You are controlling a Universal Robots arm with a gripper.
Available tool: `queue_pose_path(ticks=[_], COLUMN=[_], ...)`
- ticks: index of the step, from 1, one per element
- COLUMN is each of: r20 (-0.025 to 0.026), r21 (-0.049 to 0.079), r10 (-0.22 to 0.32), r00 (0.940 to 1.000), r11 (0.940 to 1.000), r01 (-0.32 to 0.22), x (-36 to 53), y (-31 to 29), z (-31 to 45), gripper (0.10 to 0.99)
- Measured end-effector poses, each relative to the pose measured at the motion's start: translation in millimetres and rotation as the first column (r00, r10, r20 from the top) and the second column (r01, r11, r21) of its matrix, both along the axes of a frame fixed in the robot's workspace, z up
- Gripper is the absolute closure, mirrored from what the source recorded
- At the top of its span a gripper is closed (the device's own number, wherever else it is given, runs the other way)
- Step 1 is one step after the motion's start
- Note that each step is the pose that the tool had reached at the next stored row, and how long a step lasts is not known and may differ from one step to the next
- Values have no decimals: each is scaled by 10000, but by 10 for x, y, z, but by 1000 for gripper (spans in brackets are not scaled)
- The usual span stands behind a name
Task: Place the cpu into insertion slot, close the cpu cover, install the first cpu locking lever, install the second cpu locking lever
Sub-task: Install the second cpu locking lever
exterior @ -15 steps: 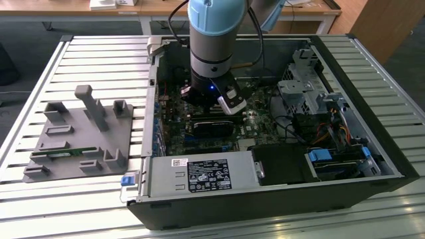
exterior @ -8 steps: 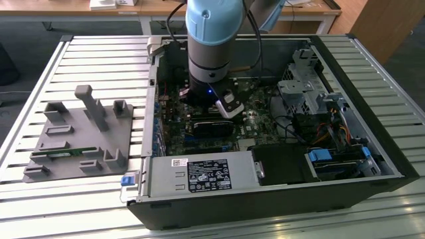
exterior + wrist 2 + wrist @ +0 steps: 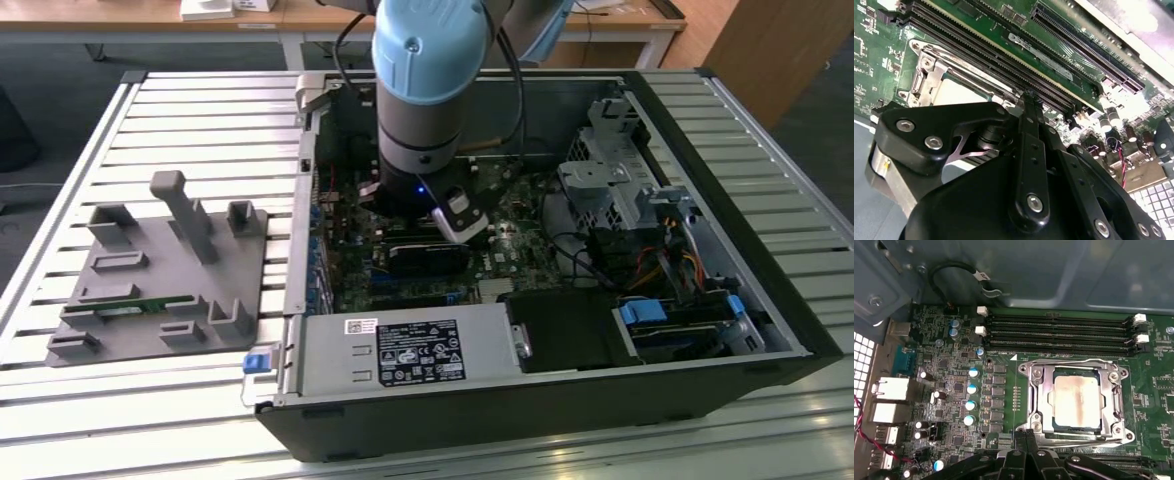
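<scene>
The cpu (image 3: 1076, 402) lies flat in the socket on the green motherboard, its silvery top showing through the open centre of the cpu cover (image 3: 1040, 390). The cover is down flat around it. A thin metal lever (image 3: 1079, 441) runs along the socket edge nearest my fingertips. My gripper (image 3: 1026, 436) is shut, its black fingers pressed together just at that socket edge. In the second wrist view the gripper (image 3: 1030, 99) tips sit beside the cover (image 3: 929, 75) and a pale strip of the cpu (image 3: 956, 92). In the exterior view the gripper (image 3: 454, 215) reaches down into the open computer case.
Black memory slots (image 3: 1059, 330) run along one side of the socket. Blue-topped capacitors (image 3: 971, 390) stand on another side. A black cable loop (image 3: 954, 267) hangs on the case wall. The power supply (image 3: 400, 350), drive cage (image 3: 614, 170) and a grey fixture (image 3: 160, 270) surround the arm.
</scene>
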State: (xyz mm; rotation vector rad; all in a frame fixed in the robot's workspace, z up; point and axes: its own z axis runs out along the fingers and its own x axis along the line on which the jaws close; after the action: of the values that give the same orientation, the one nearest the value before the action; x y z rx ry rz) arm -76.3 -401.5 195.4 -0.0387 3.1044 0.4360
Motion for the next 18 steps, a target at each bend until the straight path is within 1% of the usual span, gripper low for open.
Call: queue_pose_path(ticks=[3,7,13,16,18], r20=[1,1,1,3,4], r21=[94,305,394,458,480], r10=[-1,-2,-1,0,-1], r00=[10000,10000,10000,10000,10000], r11=[10000,9995,9992,9989,9988], r01=[1,2,1,0,1], x=[-6,-12,-14,-22,-26], y=[0,-2,-5,-5,-5], z=[-9,-13,-68,-75,-76], gripper=[980,980,980,980,980])
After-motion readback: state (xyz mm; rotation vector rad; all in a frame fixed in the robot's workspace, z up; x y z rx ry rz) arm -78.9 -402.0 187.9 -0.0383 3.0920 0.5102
